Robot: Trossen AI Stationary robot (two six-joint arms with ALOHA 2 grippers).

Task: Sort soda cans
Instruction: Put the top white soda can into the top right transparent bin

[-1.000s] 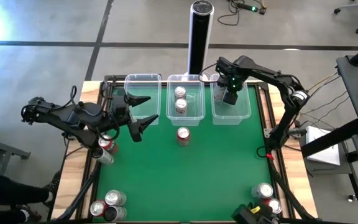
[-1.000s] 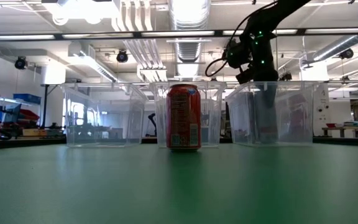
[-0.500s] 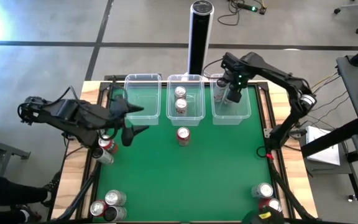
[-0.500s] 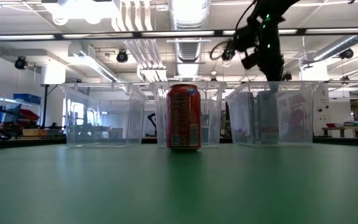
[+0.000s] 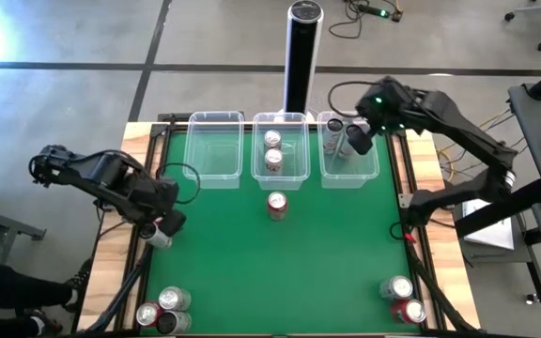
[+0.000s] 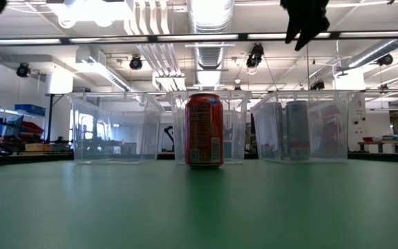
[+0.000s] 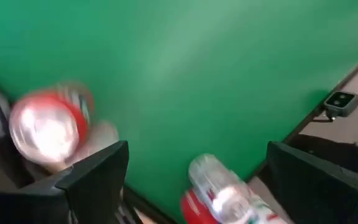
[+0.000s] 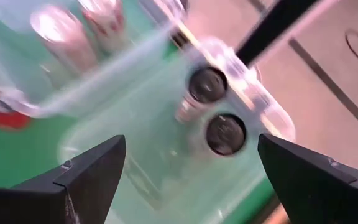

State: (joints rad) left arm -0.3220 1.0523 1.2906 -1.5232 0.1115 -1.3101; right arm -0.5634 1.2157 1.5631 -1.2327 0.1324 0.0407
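Observation:
My left gripper [image 5: 169, 222] hangs open over two soda cans at the table's left edge. One is a red can [image 7: 47, 126] standing upright. The other is a silver-white can [image 7: 224, 194] standing upright beside it. My right gripper [image 5: 356, 140] is open above the right clear tub [image 5: 369, 175], where two dark-topped cans [image 8: 225, 132] stand upright. The middle tub [image 5: 280, 176] holds two cans [image 5: 272, 150]. A lone red can [image 6: 204, 130] stands on the green mat in front of it. The left tub [image 5: 215, 148] holds nothing.
A tall black post [image 5: 301, 52] stands behind the tubs. Three cans [image 5: 162, 311] cluster at the near left corner and two cans [image 5: 402, 297] at the near right. The mat's middle [image 5: 280, 272] is bare. A wooden frame [image 5: 120, 244] borders the mat.
My right gripper has risen out of the right tub, leaving a can standing in it. My left gripper has swung from beside the left tub toward the table's near left, tipping downward over the cans at the left edge.

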